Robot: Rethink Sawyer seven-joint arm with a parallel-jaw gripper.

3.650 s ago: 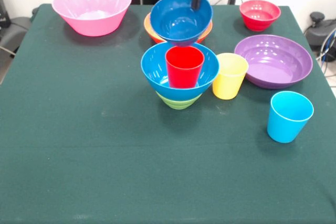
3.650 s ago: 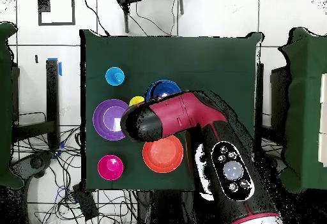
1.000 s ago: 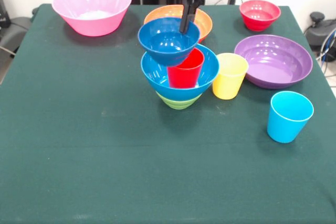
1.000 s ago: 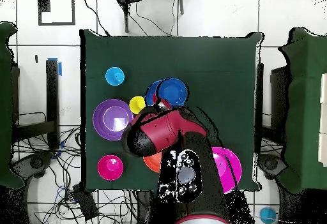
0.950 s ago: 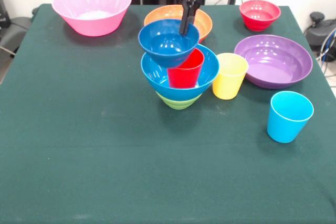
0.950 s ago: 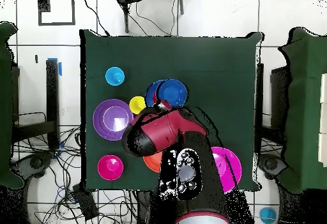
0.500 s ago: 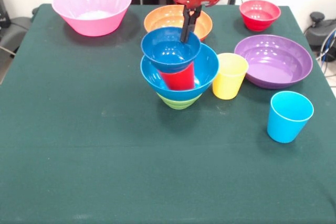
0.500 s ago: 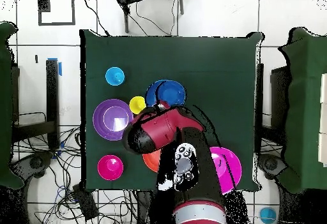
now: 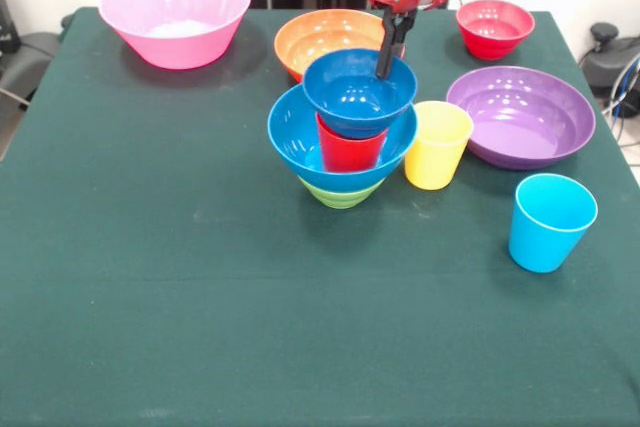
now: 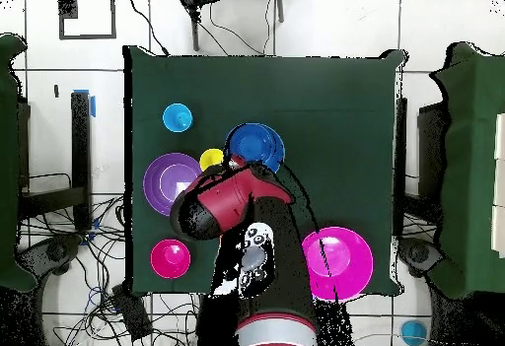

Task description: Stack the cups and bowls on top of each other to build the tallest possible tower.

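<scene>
My small blue bowl (image 9: 359,93) sits on the red cup (image 9: 349,148) in the large blue bowl (image 9: 300,133). It looks light, rigid and slick, so I'd hold its thin rim, where my gripper (image 9: 385,71) pinches its far-right edge.

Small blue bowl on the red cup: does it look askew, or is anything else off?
Yes. The small blue bowl sits off-centre on the red cup, shifted right, with the hand gripping its far rim. Nothing looks spilled or damaged.
</scene>
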